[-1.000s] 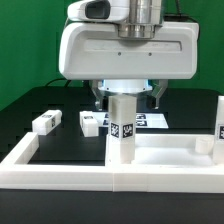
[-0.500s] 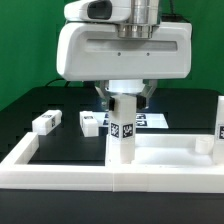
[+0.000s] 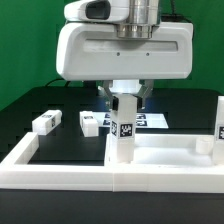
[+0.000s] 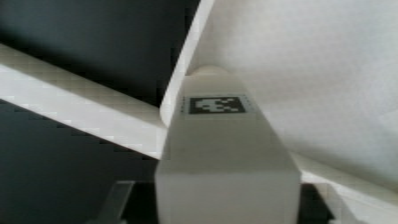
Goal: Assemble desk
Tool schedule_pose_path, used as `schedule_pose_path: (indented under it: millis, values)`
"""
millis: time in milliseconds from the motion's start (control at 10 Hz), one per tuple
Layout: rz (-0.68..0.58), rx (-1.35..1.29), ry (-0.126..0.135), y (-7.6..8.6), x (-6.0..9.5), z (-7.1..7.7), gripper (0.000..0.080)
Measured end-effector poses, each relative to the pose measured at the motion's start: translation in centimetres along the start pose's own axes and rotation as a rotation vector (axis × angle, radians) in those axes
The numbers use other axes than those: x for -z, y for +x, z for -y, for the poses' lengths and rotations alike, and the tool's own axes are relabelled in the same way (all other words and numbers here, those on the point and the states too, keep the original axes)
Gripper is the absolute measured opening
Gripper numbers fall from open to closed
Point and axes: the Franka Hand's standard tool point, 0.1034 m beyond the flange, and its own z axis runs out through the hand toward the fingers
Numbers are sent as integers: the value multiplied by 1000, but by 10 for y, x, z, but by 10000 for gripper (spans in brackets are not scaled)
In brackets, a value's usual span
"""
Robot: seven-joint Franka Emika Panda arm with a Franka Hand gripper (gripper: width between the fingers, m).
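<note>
The white desk tabletop (image 3: pixel 170 152) lies flat in the front, inside the white rim. A white tagged leg (image 3: pixel 123 128) stands upright on the tabletop's corner at the exterior view's left. My gripper (image 3: pixel 127 100) hangs straight above this leg, its fingers shut on the leg's upper end. In the wrist view the leg (image 4: pixel 222 140) fills the space between the dark pads of the gripper (image 4: pixel 222 205), with the tabletop (image 4: pixel 329 90) beyond it. A second leg (image 3: pixel 218 118) stands upright at the tabletop's far right corner.
Two loose legs (image 3: pixel 45 122) (image 3: pixel 90 122) lie on the black table behind the rim. The marker board (image 3: pixel 152 120) lies flat behind the held leg. The long white rim (image 3: pixel 60 170) borders the front and the exterior view's left side.
The fingers have moved inward from wide apart onto the sides of the upright leg. The arm and the leg have turned a little.
</note>
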Motion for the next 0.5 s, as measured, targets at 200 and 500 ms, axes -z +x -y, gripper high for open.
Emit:
schedule_pose_path:
  millis: [200,500]
  values:
    - [5,-263,3,-1,0,0,288]
    - [3,-544,1,-2,1,-3,291]
